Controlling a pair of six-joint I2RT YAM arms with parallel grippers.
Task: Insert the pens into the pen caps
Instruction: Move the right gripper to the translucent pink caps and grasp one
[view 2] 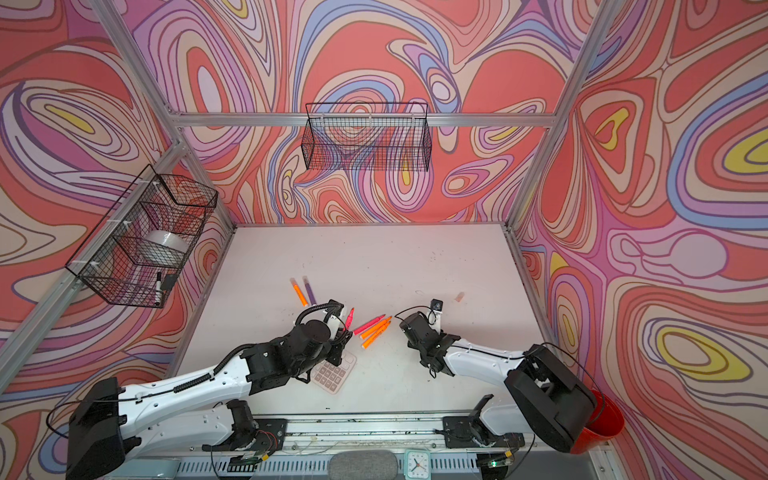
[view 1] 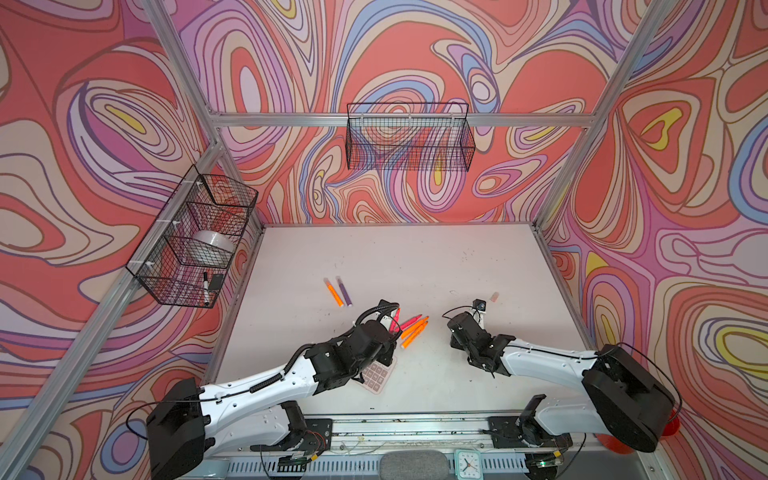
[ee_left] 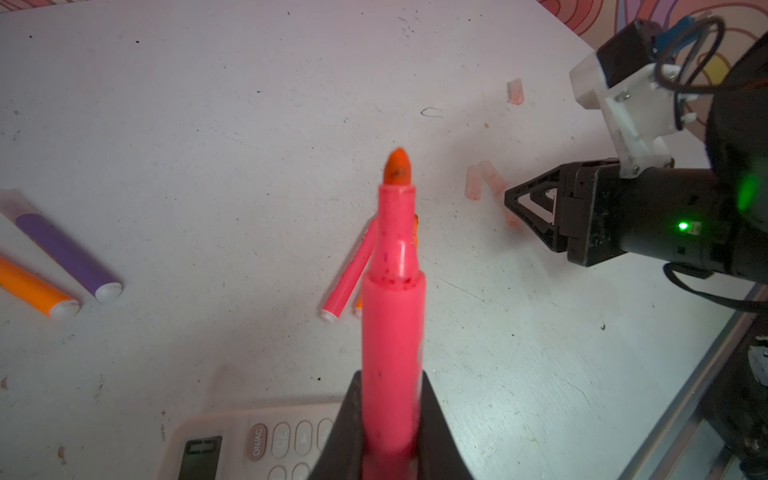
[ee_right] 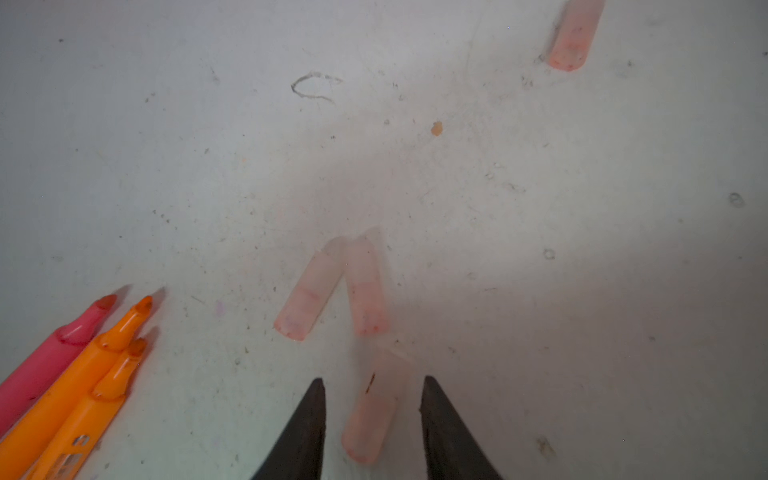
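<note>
My left gripper (ee_left: pixel 392 415) is shut on a neon pink pen (ee_left: pixel 392 291), which sticks out above the table with its orange-stained tip bare; both show in a top view (view 1: pixel 394 320). My right gripper (ee_right: pixel 372 379) points down at the table and is open. A pale pen cap (ee_right: pixel 370 419) lies flat between its fingers with a gap on each side. Two more caps (ee_right: pixel 309 291) (ee_right: pixel 365 286) lie just beyond, a further one (ee_right: pixel 575 33) farther off. A pink pen (view 1: pixel 409 322) and two orange pens (view 1: pixel 415 329) lie between the arms. An orange pen (view 1: pixel 334 293) and a purple pen (view 1: pixel 344 291) lie further back, capped.
A calculator (view 1: pixel 376 376) lies under the left arm's wrist. Wire baskets hang on the back wall (view 1: pixel 409 137) and the left wall (view 1: pixel 195 237); the latter holds a black-and-white marker (view 1: pixel 205 286). A small clock (view 1: pixel 468 461) sits at the front rail, a red bucket (view 2: pixel 602 419) at the right.
</note>
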